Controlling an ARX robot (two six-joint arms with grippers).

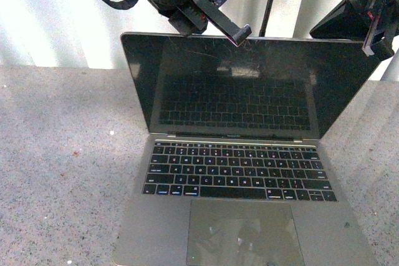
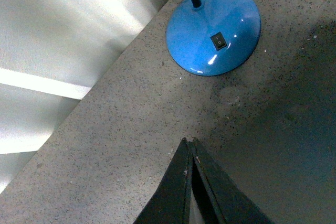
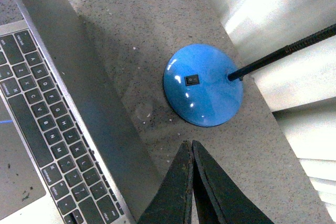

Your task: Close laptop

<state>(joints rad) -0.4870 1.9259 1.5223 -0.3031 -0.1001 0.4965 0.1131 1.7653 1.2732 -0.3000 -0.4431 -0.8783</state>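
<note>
- The left arm hangs at the far side, and the left fingers (image 1: 225,22) slant down and rightward. Their tip sits at the screen's top edge, near its middle; whether it touches cannot be told.
- The left wrist view shows these fingers (image 2: 177,187) pressed together to a point, gripping nothing, above the speckled tabletop (image 2: 121,145).
- The laptop (image 1: 237,172) sits mid-tabletop with its lid raised. The keyboard is on the near side and the dark screen leans slightly forward.
- Only the wrist views show the blue lamp base (image 2: 212,30) beyond the screen. The front view catches just its black stem (image 1: 270,1).
- The right arm is raised at the far right, and the right fingers (image 1: 372,40) hang at the screen's right corner.
- The right wrist view shows them (image 3: 176,187) closed tip to tip and empty, over the tabletop between the laptop's right edge and the lamp base.
</note>
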